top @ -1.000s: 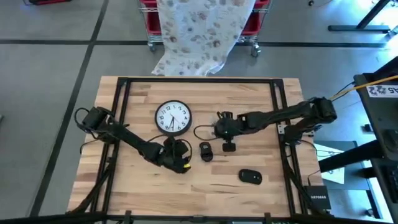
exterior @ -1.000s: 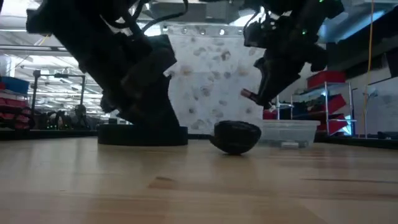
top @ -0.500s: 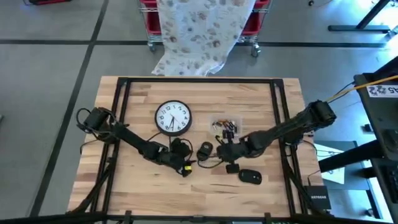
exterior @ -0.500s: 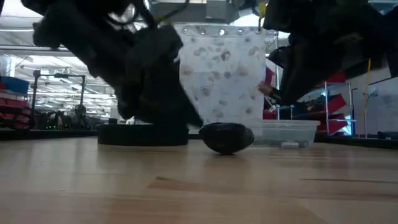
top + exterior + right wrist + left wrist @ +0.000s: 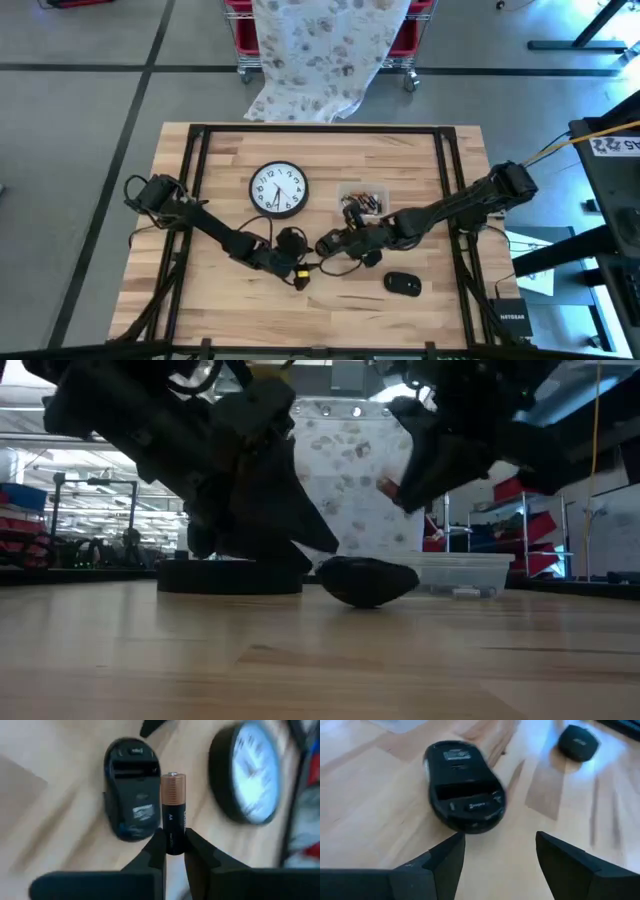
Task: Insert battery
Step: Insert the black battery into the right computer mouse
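A black mouse (image 5: 465, 785) lies upside down on the wooden table, its battery compartment (image 5: 131, 770) open; the high view shows the mouse (image 5: 327, 243) at mid-table. My right gripper (image 5: 346, 237) hovers just right of it, shut on a copper-and-black battery (image 5: 173, 807). My left gripper (image 5: 500, 837) stands open just left of the mouse. Its fingertips stop short of the mouse and touch nothing. My right gripper pinches the battery's black end (image 5: 173, 840) between its two fingers, and the copper end (image 5: 173, 781) sticks out past the fingertips. The battery (image 5: 388, 488) hangs clear above the table, tilted, up and to the side of the mouse (image 5: 368, 580).
A round wall clock (image 5: 278, 190) lies flat behind the mouse. A clear tray of batteries (image 5: 362, 201) sits to the clock's right. Another small black oval piece (image 5: 403, 284) lies nearer the front edge, right of the mouse. Black frame rails run along the table's sides.
My right gripper has carried the battery from beside the tray toward the near edge, then left to the mouse. My left gripper has shifted slightly right, closer to the mouse.
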Controlling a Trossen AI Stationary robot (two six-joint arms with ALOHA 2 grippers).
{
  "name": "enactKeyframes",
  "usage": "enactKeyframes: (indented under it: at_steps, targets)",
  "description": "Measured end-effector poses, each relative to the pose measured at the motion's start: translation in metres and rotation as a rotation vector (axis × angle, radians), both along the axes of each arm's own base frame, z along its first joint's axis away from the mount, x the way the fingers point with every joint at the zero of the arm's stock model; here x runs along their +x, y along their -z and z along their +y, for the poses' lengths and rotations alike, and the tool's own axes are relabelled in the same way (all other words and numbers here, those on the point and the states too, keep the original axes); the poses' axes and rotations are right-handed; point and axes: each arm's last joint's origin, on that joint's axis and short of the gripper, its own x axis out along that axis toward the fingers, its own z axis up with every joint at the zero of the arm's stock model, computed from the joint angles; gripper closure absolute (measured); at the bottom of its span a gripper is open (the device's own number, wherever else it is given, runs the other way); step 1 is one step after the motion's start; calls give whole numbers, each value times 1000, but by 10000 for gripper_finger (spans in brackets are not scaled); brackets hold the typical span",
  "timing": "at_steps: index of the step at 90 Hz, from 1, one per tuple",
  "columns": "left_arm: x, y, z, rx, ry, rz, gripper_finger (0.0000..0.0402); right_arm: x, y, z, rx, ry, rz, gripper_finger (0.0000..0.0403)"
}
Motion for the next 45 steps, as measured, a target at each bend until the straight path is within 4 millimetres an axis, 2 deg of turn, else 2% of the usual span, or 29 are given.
enactKeyframes:
  at_steps: [14,24,45]
  targets:
    - [2,5,0,-16,3,-2,178,13,18,2,-308,-234,128,381]
    - [5,14,-1,-22,8,-5,178,23,30,2,-510,-229,126,381]
    - [10,32,3,-38,-83,-36,178,34,47,6,-744,-348,195,381]
